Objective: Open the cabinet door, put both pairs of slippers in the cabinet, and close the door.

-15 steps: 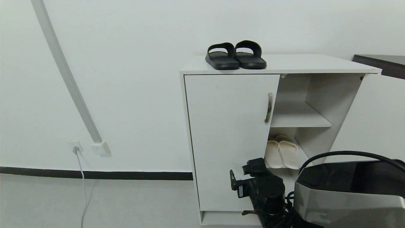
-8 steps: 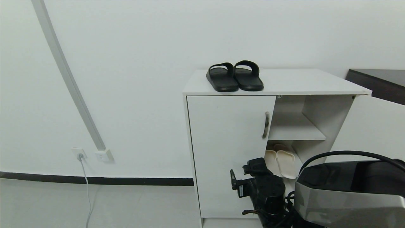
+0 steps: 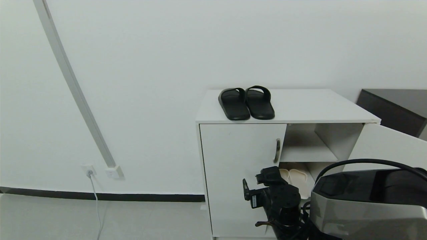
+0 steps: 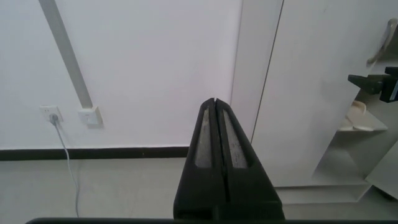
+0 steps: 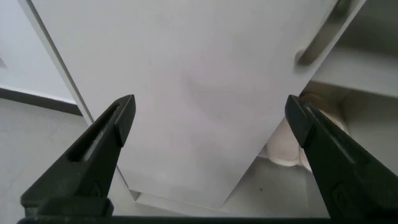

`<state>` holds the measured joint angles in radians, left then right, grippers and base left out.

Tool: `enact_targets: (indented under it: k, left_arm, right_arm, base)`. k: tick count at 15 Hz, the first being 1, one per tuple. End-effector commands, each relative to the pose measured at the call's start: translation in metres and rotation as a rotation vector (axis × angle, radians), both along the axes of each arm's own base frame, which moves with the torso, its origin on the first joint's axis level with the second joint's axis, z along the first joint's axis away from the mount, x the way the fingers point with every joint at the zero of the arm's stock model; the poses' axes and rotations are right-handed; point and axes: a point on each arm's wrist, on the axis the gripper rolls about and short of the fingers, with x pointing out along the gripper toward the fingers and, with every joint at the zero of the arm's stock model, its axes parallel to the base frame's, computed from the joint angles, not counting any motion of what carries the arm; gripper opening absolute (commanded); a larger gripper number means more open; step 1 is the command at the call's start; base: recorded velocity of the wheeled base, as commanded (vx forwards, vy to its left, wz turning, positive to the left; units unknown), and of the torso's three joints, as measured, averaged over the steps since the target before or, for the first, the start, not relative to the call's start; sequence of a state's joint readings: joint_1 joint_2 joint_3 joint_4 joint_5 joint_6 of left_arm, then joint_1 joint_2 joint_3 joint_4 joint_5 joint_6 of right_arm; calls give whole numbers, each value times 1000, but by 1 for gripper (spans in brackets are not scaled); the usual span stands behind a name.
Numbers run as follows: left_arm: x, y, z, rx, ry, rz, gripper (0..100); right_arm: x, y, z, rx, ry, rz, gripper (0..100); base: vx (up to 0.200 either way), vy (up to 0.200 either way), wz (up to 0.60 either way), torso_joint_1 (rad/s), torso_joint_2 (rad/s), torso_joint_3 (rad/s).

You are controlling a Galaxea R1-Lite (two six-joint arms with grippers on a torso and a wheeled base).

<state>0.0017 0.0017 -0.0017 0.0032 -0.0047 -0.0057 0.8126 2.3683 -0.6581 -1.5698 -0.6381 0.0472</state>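
Head view. The white two-door wooden cabinet (image 3: 300, 106) has its right door (image 3: 383, 143) swung open, so step one looks done. The pair of cream foam slippers (image 3: 297, 176) lies on the lower shelf inside, so I judge the first pair stowed. The pair of black rubber slide slippers (image 3: 246, 103) sits side by side on the cabinet top, left of centre, not yet put away. To my reckoning, what is left is that pair in, then the door shut. The upper shelf (image 3: 307, 153) is bare. My right claw (image 3: 256, 182) hangs low before the closed left door (image 3: 240, 166), below its metal handle (image 3: 277, 150) and well under the black pair. A dark cabinet (image 3: 393, 106) stands behind the open door. A wall socket with its cable (image 3: 89, 171) lies far off to the left.

Left wrist view. My left claw (image 4: 214, 115) has its fingers pressed together with nothing between them. It points at the cabinet's left side.

Right wrist view. The right claw is spread wide and empty, facing the closed left door. That door and the open one flank the route up.
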Motion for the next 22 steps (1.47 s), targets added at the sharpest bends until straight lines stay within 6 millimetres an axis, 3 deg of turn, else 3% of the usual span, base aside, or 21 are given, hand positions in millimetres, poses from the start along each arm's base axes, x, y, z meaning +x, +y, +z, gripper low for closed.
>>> enact_targets:
  k: [1,14,22]
  left_arm:
    - [0,0,0,0,0,0,0]
    - [0,0,0,-3,0,5,0]
    - [0,0,0,-3,0,5,0]
  right_arm:
    - [0,0,-1,0,1,0,100]
    - [6,-5,7,4,-18,-18,100]
    - [4,-6,10,15,-12,25,100]
  base:
    - [0,0,0,188,-510,-325]
    - [0,0,0,236,-553,-325]
    - [0,0,0,174,-384,-209]
